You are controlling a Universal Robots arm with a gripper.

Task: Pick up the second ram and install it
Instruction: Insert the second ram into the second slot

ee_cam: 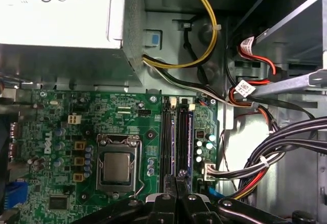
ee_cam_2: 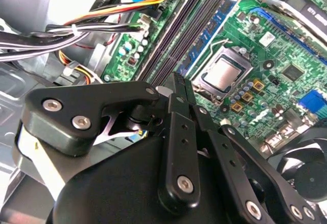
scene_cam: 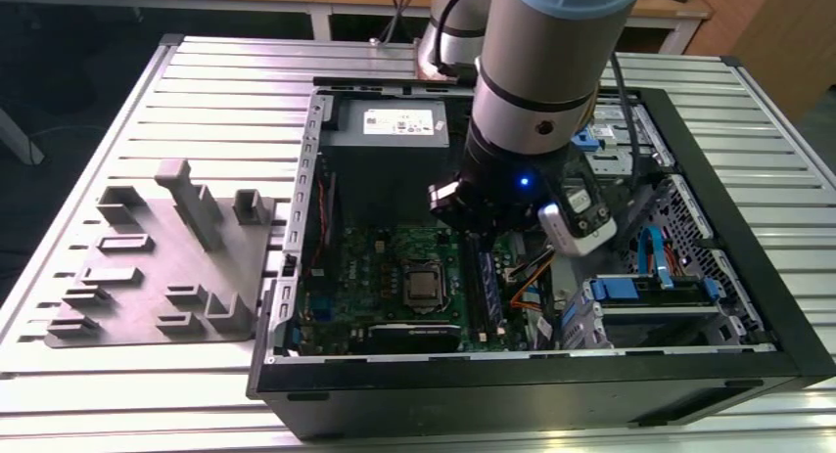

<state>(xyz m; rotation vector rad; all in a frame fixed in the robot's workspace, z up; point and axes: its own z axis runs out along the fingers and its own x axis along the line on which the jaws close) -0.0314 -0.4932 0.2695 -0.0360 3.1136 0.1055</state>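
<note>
My gripper hangs inside the open computer case, low over the motherboard. Its two black fingers are pressed together, with nothing visible between them. The tips sit over one end of the long black memory slots. A long dark stick, the second ram, stands seated in one of those slots, right beside the fingertips. Whether the tips touch it I cannot tell. In the exterior view the arm's wrist covers the gripper, and the ram runs out from under it.
The processor in its socket lies beside the slots. Cable bundles and the drive cage crowd the other side. The power supply sits at the case's far end. A grey holder with upright blocks stands on the table on the exterior view's left.
</note>
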